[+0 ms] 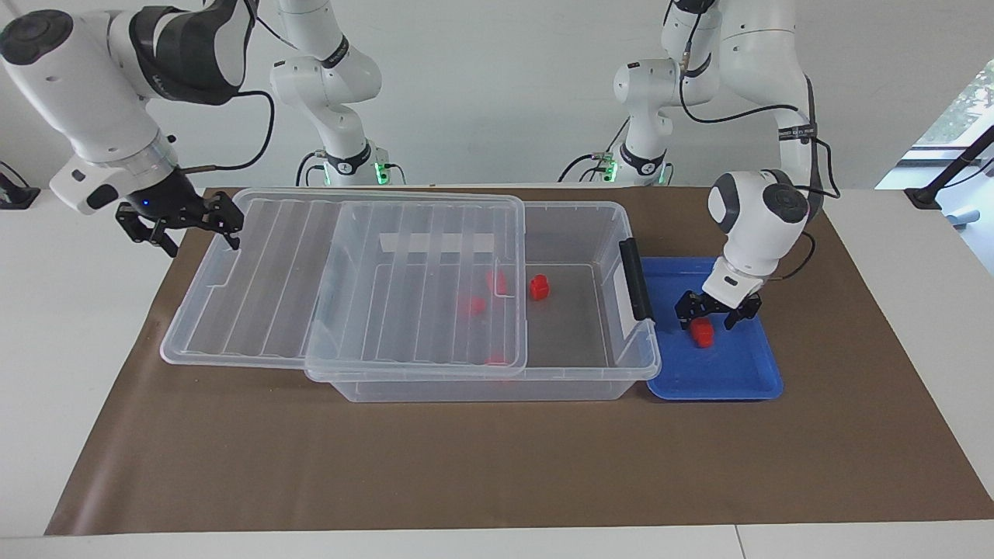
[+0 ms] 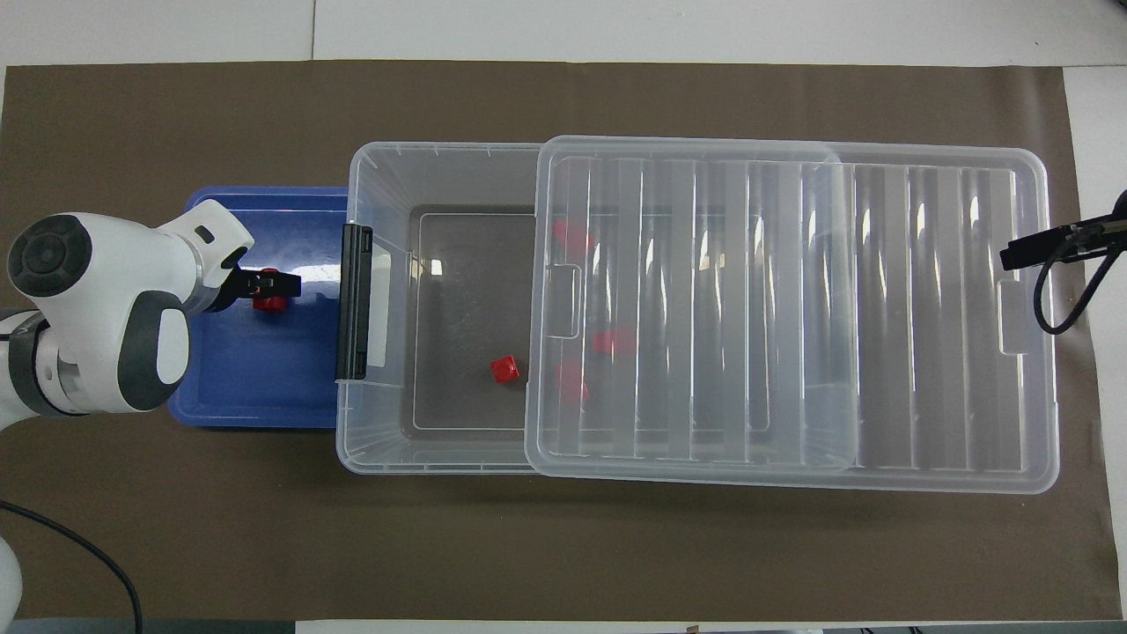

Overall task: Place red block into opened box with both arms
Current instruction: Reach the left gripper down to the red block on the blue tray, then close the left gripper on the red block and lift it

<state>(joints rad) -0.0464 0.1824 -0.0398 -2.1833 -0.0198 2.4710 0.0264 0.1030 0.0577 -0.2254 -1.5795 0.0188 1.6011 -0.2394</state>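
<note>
A red block lies in the blue tray. My left gripper is open and low over the tray, its fingers straddling this block. The clear box stands beside the tray, with its ribbed lid slid toward the right arm's end, so the tray end is uncovered. Another red block lies on the uncovered box floor, and more show through the lid. My right gripper hangs open above the lid's overhanging end, touching nothing.
The box's black latch stands up between tray and box interior. A brown mat covers the table under everything. Two slimmer white arms with green-lit bases stand at the robots' edge.
</note>
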